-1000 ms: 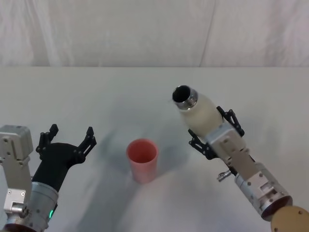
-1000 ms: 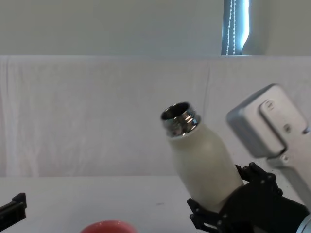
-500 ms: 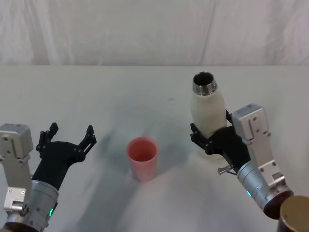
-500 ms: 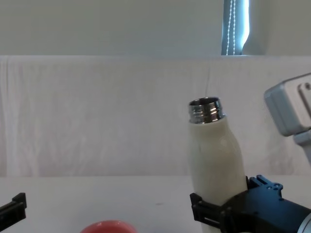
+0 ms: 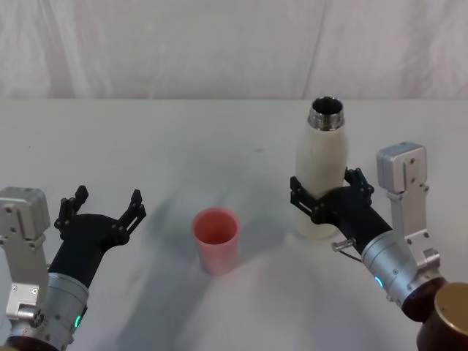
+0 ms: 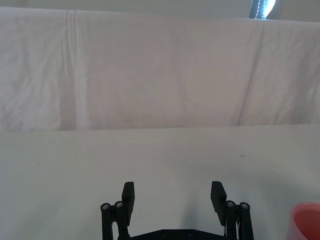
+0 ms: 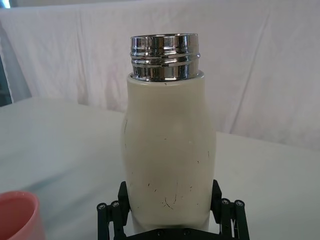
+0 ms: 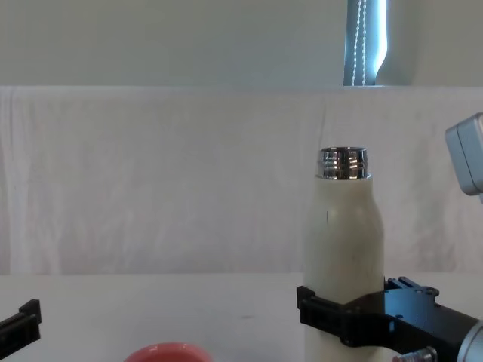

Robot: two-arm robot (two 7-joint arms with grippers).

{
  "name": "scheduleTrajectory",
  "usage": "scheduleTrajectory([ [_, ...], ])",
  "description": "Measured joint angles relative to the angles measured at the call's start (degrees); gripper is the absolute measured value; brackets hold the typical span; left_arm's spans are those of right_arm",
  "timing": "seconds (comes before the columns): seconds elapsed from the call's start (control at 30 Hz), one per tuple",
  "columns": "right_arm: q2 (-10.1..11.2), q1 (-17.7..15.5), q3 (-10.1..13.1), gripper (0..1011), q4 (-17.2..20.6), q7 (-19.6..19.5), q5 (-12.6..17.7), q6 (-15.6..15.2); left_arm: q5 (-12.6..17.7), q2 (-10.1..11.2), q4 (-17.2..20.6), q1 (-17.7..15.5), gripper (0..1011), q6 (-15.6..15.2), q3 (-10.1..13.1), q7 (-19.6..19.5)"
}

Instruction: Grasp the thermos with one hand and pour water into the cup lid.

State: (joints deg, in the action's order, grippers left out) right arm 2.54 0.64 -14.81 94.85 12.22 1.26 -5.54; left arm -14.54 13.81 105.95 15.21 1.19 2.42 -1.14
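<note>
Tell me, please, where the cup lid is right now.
In the head view the cup lid stands on the table between the grippers, nearer the left gripper than the thermos.

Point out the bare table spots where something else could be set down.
Free: the table beyond the cup lid, toward the backdrop. Crowded: right of it, where the right end effector holds the thermos; left of it, the open left end effector.

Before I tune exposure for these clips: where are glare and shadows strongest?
Right wrist view: bright highlights band the thermos neck. Chest view: a blown-out strip of light sits above the backdrop, upper right. Head view: soft grey shadows spread on the table around the cup lid and beside the thermos.
</note>
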Motion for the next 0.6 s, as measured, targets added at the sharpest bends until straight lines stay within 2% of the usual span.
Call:
scheduleTrajectory([
  [0.3,-0.22,3.03,-0.53,953,-3.41,0.04,2.48,0.07,0.00,0.00,0.00,0.00,1001,0.00,0.00,0.00],
  [0.6,-0.52,5.83,-1.89,953,-6.83,-0.53,3.54,1.23,0.00,0.00,0.00,0.00,1001,0.00,0.00,0.00],
])
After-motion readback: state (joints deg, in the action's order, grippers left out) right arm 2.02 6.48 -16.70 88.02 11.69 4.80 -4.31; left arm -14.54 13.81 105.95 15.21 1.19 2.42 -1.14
